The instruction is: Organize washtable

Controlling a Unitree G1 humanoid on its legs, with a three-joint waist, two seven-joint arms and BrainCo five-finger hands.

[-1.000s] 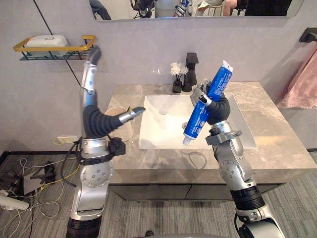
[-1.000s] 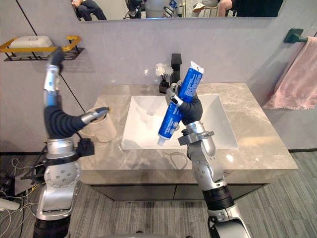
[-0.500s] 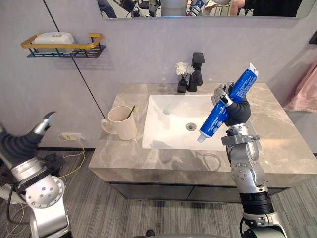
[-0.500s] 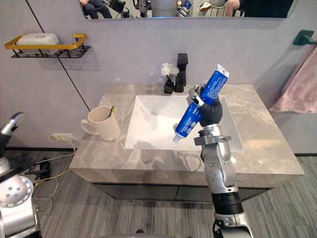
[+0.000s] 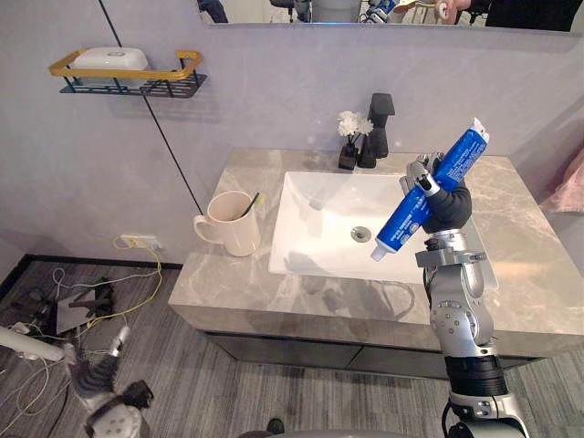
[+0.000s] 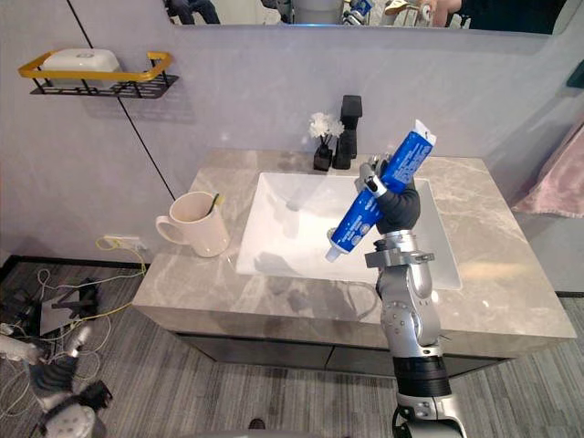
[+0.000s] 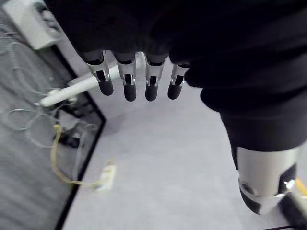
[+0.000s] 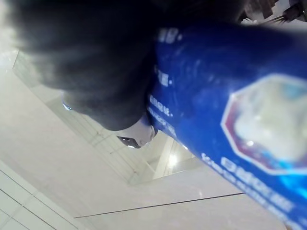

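Aloft over the right side of the sink [image 5: 319, 219]: blue toothpaste tube [image 5: 412, 212], tilted with cap end down, gripped by curled fingers of right hand [image 5: 440, 196]. Low near the floor [image 5: 228, 383]: left hand [image 7: 136, 76], fingers loosely straight, holding nothing.

The tube [image 5: 401, 224] in the right hand [image 5: 448, 204] was blue, cap [image 5: 376, 255] white — sink [image 5: 319, 228] below it white, counter [image 5: 228, 283] veined grey-brown, mug [image 5: 235, 228] to its left cream.

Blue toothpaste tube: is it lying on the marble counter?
No, the right hand holds the blue toothpaste tube tilted above the white sink.
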